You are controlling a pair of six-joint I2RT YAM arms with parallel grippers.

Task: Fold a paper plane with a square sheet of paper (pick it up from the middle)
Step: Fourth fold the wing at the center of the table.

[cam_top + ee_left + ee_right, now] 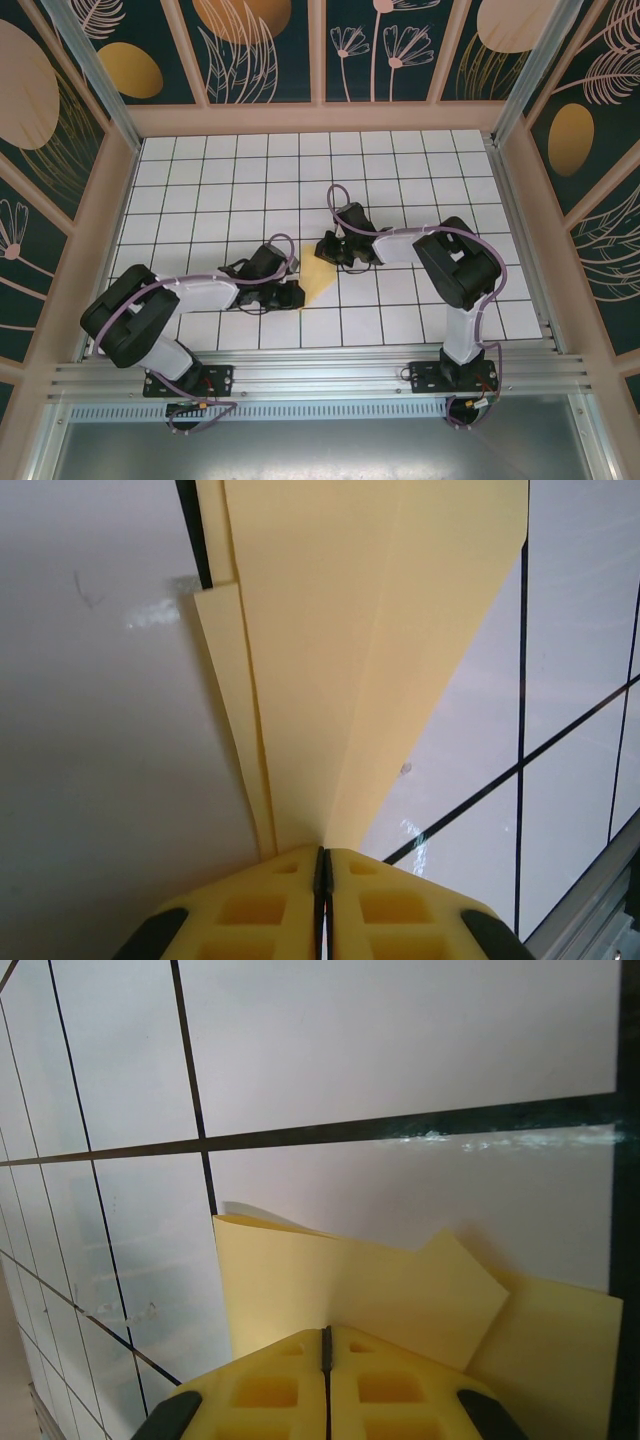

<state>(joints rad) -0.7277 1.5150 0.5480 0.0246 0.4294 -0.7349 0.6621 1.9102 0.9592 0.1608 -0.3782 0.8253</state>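
Paper: pale-yellow paper, already folded into a wedge with several layers, is on the near half of the table, about in the middle between left and right, directly between the two grippers.

Table: white tiles with thin black grid lines; wooden frame and dark panels with painted plants stand around it.

Left gripper: left gripper comes from the left side, low over the tiles. In its wrist view the yellow fingers are nearly together, and the narrow end of the paper goes into the slit between them, but the jaws are not yet clenched on the paper.

Paper at the left gripper: it becomes wider away from the fingertips; one crease runs up from the slit, and a narrower flap shows beside the main layer, on its left in that view.

Right gripper: right gripper comes from the right side and meets the far end of the paper. In its wrist view the fingers are closed with only a thin dark line between them. The paper reaches up to the fingertips, but I cannot tell if its edge is really pinched there.

Paper at the right gripper: three overlapping layers are visible; the upper left corner of the front layer throws a small shadow on the tile, just below a thick dark grid line.

Arms: both arms are bent inward, toward each other.
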